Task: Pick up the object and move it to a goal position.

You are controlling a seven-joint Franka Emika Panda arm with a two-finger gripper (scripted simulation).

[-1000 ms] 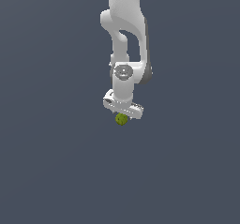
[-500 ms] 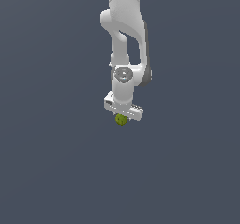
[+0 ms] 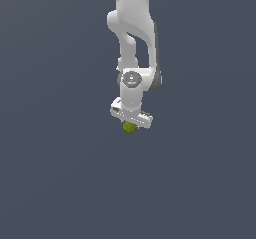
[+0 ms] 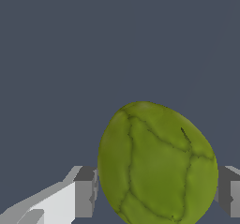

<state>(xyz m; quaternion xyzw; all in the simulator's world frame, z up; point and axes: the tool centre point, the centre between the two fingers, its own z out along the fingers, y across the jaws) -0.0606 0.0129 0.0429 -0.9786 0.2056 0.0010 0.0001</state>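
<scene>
The object [image 3: 129, 127] is a small olive-green lumpy ball, just under the white hand of the arm in the exterior view. In the wrist view the object [image 4: 157, 164] fills the space between the two fingers [image 4: 84, 192], which press against its sides. My gripper [image 3: 130, 126] is shut on it and points straight down from the arm, near the middle of the exterior view. The fingertips themselves just show at either side of the ball in the exterior view.
A plain dark grey surface [image 3: 60, 183] fills the background on all sides of the arm [image 3: 132, 28]. No other object or marker shows in either view.
The arm and the held ball have stayed in about the same place. The grip has stayed the same.
</scene>
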